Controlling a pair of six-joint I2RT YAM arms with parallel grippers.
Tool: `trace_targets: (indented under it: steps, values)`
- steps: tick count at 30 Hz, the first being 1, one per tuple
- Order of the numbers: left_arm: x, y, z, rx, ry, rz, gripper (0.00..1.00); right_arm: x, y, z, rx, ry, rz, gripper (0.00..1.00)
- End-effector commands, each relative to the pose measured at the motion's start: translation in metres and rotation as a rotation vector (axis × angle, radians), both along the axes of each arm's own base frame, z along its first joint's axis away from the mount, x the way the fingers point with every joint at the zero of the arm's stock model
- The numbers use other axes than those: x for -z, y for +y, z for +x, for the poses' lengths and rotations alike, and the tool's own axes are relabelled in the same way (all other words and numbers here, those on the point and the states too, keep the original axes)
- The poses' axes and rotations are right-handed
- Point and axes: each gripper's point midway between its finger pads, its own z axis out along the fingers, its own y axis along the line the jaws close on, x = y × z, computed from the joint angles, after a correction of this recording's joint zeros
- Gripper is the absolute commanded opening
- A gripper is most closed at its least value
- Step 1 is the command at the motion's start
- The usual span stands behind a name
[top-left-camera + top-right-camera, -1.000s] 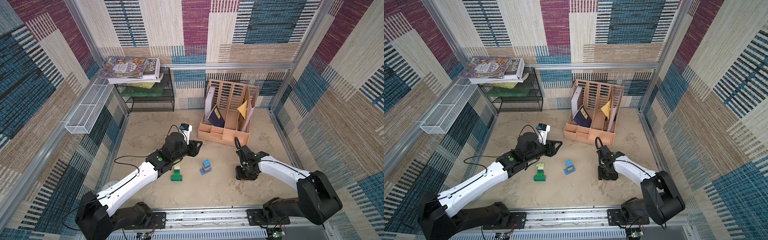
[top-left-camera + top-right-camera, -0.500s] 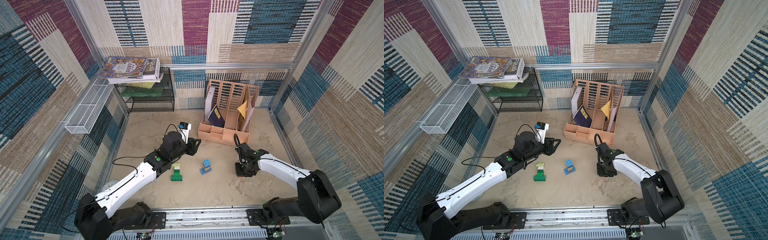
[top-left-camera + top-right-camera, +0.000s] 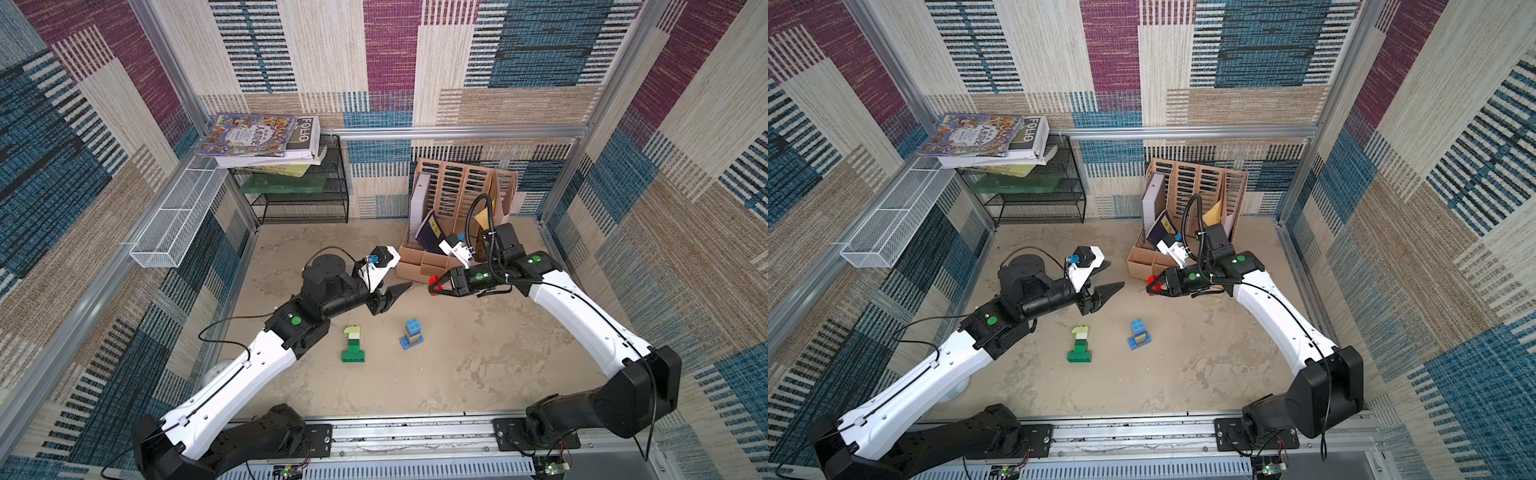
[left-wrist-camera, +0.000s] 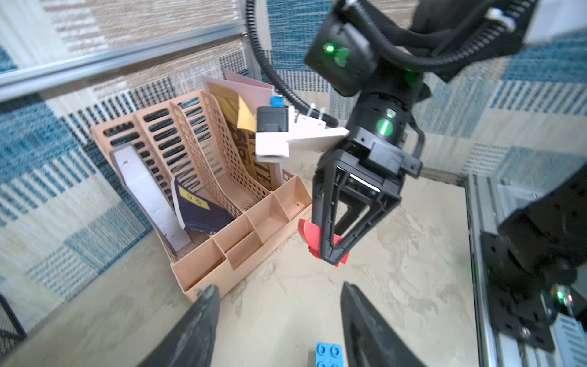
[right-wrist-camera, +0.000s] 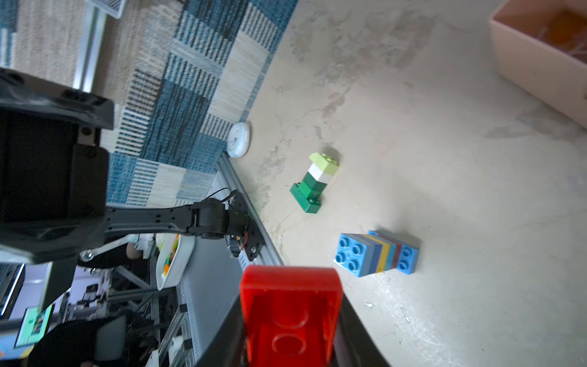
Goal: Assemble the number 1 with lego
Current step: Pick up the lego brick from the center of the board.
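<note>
Red brick gripped on the right, left jaws gaping opposite it.
The right gripper (image 3: 432,286) is clamped on a red lego brick (image 3: 432,279), held in the air just in front of the pink file rack (image 3: 453,195). The left gripper (image 4: 279,286) faces it with jaws wide and empty. Further out from the rack, a green, cream and lime stack (image 3: 353,345) and a blue striped stack (image 3: 412,333) sit on the table (image 3: 478,365), near each other but apart.

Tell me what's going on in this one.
The right gripper holds a red brick in the air, pointed toward the left gripper, which is open and empty. On the table sit a green-and-lime stack and, beside it, a blue stack; neither is touched.
</note>
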Motion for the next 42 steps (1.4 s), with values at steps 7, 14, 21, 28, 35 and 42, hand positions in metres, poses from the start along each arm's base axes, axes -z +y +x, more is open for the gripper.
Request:
trace_targets:
  steps: [7,14,21,28,35,42]
  values:
    - [0.006,-0.006,-0.035,0.202,0.318,-0.017,0.64,-0.011,0.014,-0.030,-0.239,-0.418,-0.065,0.23]
    - [0.011,-0.008,-0.066,0.320,0.505,-0.089,0.66,-0.020,0.030,-0.052,-0.449,-0.724,-0.054,0.24]
    - [0.018,-0.009,-0.071,0.355,0.514,-0.070,0.66,-0.019,0.054,-0.076,-0.614,-0.735,0.021,0.22]
    - [0.030,-0.009,-0.068,0.353,0.494,-0.025,0.58,-0.025,0.067,-0.085,-0.673,-0.719,0.071,0.19]
    - [0.030,-0.008,-0.068,0.361,0.446,-0.015,0.54,-0.030,0.071,-0.089,-0.684,-0.703,0.107,0.19]
    - [0.034,-0.008,-0.073,0.386,0.463,-0.029,0.56,-0.037,0.071,-0.087,-0.660,-0.685,0.127,0.19]
